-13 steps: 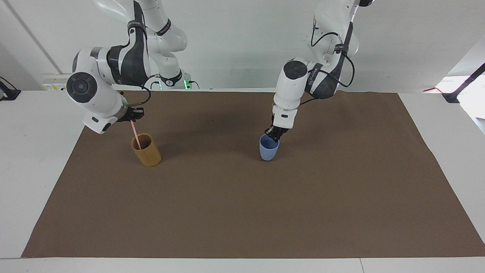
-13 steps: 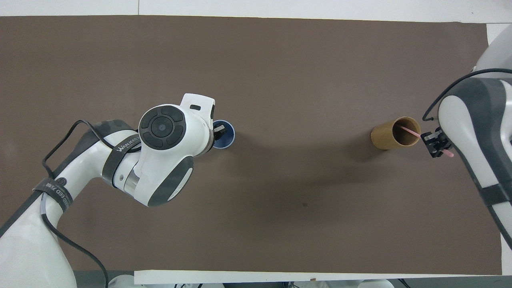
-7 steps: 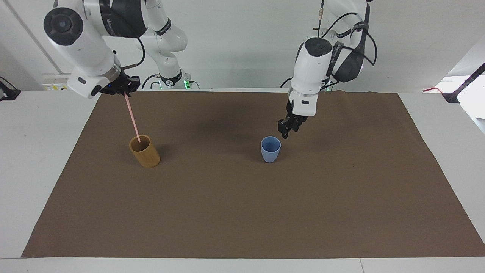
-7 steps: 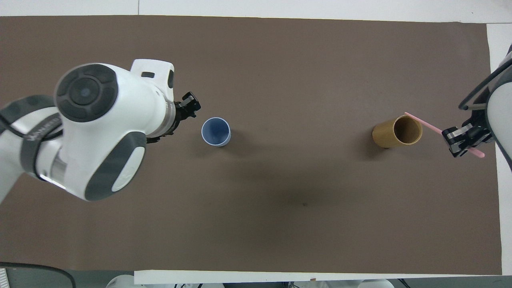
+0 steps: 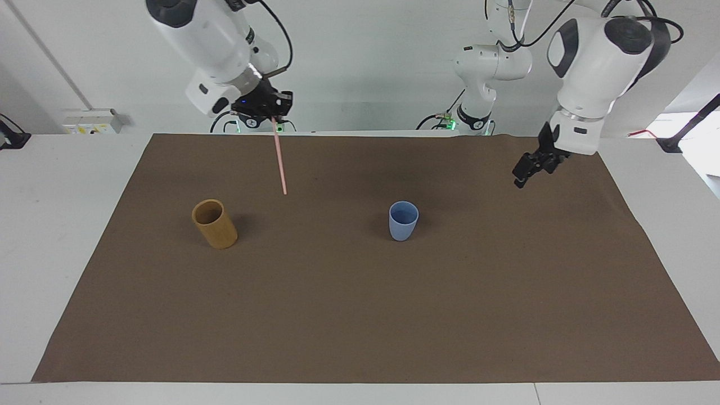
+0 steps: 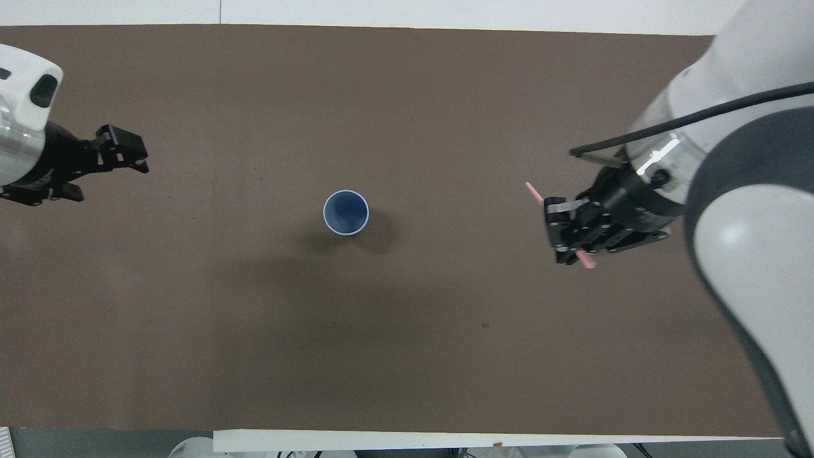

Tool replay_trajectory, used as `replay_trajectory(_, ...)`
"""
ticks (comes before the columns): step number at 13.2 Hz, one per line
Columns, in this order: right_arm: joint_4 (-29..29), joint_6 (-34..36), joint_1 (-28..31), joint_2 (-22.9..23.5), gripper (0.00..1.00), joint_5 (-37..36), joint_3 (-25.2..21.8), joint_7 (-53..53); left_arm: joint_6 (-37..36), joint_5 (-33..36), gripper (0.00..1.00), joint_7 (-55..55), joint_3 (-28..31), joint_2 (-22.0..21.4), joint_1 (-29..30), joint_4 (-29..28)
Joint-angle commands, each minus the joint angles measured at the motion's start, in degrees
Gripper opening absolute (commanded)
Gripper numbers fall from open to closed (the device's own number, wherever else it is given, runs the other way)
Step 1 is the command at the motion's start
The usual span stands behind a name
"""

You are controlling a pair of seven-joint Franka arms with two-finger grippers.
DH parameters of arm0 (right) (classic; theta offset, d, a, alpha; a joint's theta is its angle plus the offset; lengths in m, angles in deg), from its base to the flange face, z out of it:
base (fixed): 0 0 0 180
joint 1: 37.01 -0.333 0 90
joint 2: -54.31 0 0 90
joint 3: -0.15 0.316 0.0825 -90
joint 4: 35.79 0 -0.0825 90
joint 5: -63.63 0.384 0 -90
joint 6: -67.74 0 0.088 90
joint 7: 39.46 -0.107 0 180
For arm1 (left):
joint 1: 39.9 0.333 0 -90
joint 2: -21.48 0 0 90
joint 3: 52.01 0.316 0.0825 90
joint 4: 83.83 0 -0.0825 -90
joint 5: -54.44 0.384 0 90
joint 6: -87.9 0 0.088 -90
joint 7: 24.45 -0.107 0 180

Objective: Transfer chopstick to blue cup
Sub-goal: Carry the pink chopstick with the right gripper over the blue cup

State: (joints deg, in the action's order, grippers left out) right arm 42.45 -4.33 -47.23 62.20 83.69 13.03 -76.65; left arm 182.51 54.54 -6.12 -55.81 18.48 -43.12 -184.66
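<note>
Chopstick (image 5: 279, 157) aloft between two cups

The right gripper (image 5: 271, 109) has its jaws closed on the top end of the pale pink stick and holds it in the air over the brown mat (image 5: 360, 315). In the facing view the long axis runs almost straight up and down. The gripped end is at 12 o'clock and the free tip points to 6 o'clock, leaning a touch toward 5. The tip is clear of both cups. From overhead the stick is foreshortened. A short stub shows on each side of the jaws, one at about 11 o'clock and the other at about 5.

The blue cup (image 5: 403, 220) stands upright on the mat near the middle of the table (image 5: 56, 225). Its mouth faces up, and from overhead its inside is plain blue down to the bottom. The tan cup (image 5: 215, 225) stands on the mat toward the right arm's end. In the facing view it is at 9 o'clock from the blue cup and well apart from it. Its round mouth is open, with only its own inner wall showing. The overhead view does not show it.

In the facing view the chopstick's free tip is at about 9 o'clock from the blue cup and about 2 o'clock from the tan cup.

The left gripper (image 5: 531, 166) hangs over the mat toward the left arm's end, at about 2 o'clock from the blue cup in the facing view. Its jaws are spread apart and grip nothing.
</note>
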Motion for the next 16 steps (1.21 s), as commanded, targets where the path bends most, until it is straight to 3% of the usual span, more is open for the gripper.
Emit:
replay_trajectory(1,-1.4,-10.6,-7.8,5.4,0.0,4.8,0.2,-16.1,-8.6,-0.1,1.0,-16.1,-0.7,3.1,5.1,8.0)
replay_trajectory(6,1.1,-22.7,-19.2,11.2,0.0,3.1,0.1,-23.1,-11.9,0.5,1.0,-19.7,-0.9,4.9,5.3,11.7)
replay_trajectory(12,9.8,-29.5,-18.0,8.7,0.0,6.9,0.2,-23.5,-9.4,0.8,1.0,-19.0,-1.0,4.1,5.2,11.0)
replay_trajectory(16,9.8,-29.5,-16.5,8.7,0.0,6.9,0.2,-18.9,-9.4,0.8,1.0,-18.9,-0.9,3.8,5.9,10.4)
